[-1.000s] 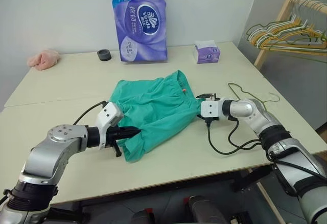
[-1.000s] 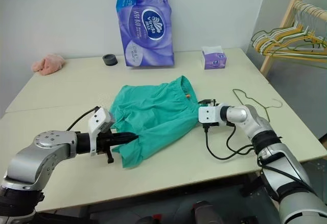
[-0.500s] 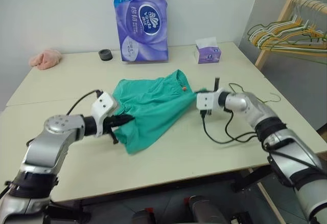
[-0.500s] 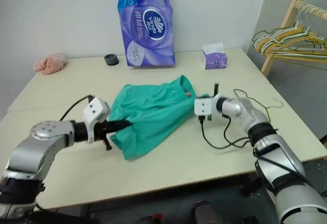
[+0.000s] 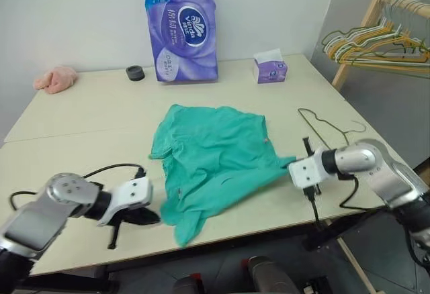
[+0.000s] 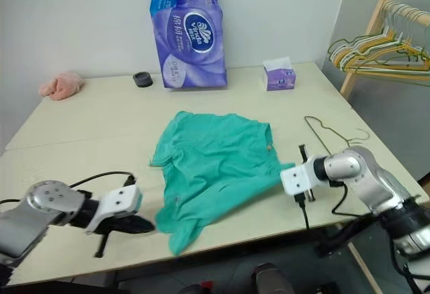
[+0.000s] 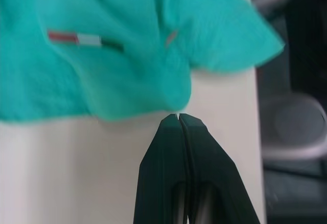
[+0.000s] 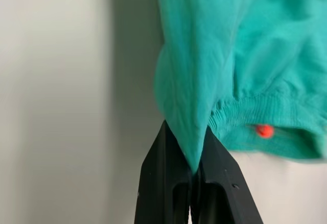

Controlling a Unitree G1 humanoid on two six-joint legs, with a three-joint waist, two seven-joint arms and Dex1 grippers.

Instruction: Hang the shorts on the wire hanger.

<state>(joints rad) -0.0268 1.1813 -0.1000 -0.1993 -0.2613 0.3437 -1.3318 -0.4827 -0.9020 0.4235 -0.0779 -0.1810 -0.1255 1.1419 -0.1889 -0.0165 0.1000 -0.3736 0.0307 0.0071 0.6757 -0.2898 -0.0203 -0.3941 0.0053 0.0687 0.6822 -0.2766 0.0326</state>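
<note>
Right pincer (image 8: 193, 170) is clamped on a pinch of the shorts (image 5: 215, 160) near the waistband, while the left pincer (image 7: 179, 117) is closed on nothing just beside the cloth; the shorts lie rumpled mid-table, the wire hanger (image 5: 322, 125) bare near their right, so hanging seems wholly undone. One pair of shorts; one loose hanger; two pincers.

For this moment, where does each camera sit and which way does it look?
Head pair: on the head, facing forward and down over the table, shorts and hanger; both arms show.
Left wrist: along the left claw, shut just short of the shorts' edge.
Right wrist: along the right claw, shut on a pinch of the shorts.
Every view shares the shorts.
</note>
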